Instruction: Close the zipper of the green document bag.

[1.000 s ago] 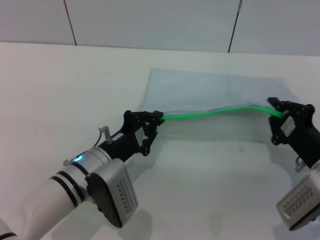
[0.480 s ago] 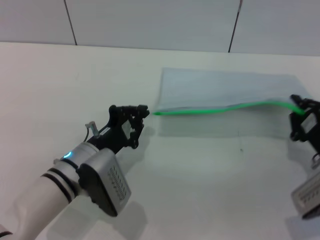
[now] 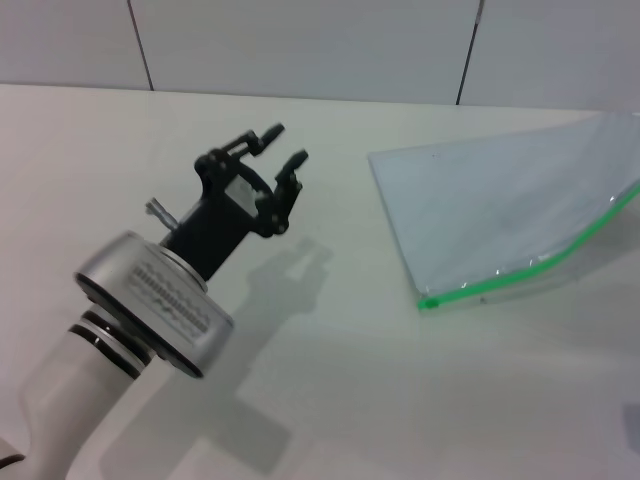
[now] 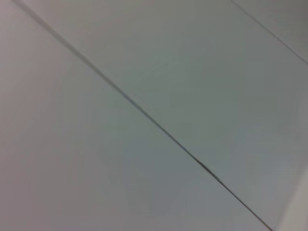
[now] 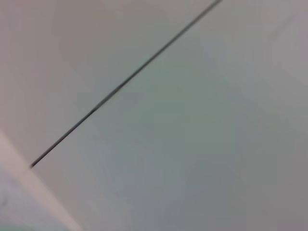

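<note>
Document bag: translucent, smooth plastic film, slight sheen. Zipper: glossy green plastic. Table: matt, smooth. Left gripper: matt black plastic.

A broad white desk fills most of the head view, its surface smooth and matte, with soft grey shadows lying on it. Along the desk's far edge rises a wall of large pale grey panels, split by thin dark seams that run up and slightly aslant from the desk. Both wrist views show mostly such pale panels, crossed by dark diagonal seams, two in the left view and one in the right. Light is even and diffuse.
</note>
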Robot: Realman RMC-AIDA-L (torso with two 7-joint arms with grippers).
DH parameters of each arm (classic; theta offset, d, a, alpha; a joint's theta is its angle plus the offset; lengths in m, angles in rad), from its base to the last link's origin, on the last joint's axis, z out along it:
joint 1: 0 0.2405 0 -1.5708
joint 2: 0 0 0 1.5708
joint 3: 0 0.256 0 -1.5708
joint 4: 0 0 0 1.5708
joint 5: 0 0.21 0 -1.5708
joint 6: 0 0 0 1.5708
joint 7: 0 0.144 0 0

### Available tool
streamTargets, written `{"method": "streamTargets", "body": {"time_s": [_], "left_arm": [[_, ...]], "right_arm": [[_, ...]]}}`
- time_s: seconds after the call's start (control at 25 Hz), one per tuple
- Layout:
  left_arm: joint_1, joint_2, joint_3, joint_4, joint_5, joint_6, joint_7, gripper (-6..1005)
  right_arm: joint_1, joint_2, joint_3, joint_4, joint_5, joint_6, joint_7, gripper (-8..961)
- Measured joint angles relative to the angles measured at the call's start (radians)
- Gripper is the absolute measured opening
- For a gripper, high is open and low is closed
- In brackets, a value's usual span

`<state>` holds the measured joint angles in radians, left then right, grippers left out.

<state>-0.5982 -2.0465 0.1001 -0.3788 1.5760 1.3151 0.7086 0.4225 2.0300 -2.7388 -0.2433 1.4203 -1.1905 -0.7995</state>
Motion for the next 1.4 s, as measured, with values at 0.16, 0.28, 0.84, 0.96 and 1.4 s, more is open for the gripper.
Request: {"method": "streamTargets", "body": {"time_s": [0.16,0.28,0.84,0.96,1.4], "left_arm": [[0.000,0.001,-0.013,0.010,-0.004,0.057,-0.125,344],[0.003,0.002,-0.025,0.015,-0.013,0.101,-0.221,345],[0.017,0.009,-0.013,0.163,-0.008,0.240,-0.810,617],[0.017,0.008,-0.015,0.161,-0.009,0.243,-0.810,678],[0.030,0.005,-0.025,0.156,-0.061,0.245,-0.821,857]], "right_arm": [[-0.023,0.003,-0.004,-0.016,0.004,-0.100,0.122,401],[-0.033,0.004,-0.014,-0.040,0.001,-0.176,0.226,546],[-0.018,-0.004,-0.136,-0.043,-0.109,-0.486,0.654,858],[-0.019,-0.003,-0.137,-0.043,-0.111,-0.500,0.655,857],[-0.024,-0.002,-0.134,-0.044,-0.101,-0.508,0.657,860]]}}
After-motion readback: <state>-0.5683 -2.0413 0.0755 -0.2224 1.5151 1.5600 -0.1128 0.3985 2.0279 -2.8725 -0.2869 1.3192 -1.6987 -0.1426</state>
